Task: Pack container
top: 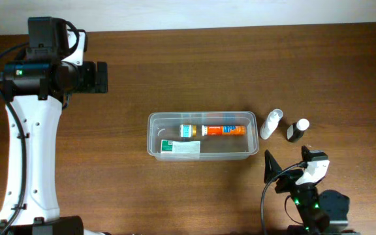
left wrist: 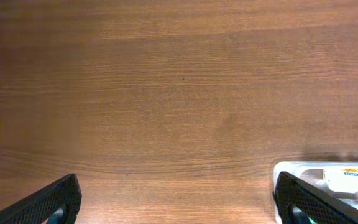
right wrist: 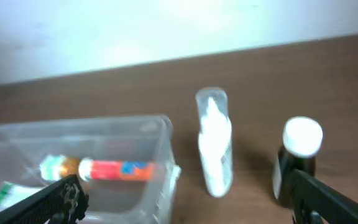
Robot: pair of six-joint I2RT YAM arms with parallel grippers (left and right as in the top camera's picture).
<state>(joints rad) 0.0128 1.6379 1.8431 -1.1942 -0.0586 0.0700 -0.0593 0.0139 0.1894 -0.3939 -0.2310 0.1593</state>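
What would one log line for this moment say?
tub: partly packed | white bottle, dark bottle: outside | jaws: both open, empty

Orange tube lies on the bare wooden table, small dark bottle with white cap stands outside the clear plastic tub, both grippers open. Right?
One error: the orange tube lies inside the clear plastic rectangular container, not on the wooden table; the overhead view shows it. The small dark white-capped bottle does stand outside, and left gripper and right gripper are open.
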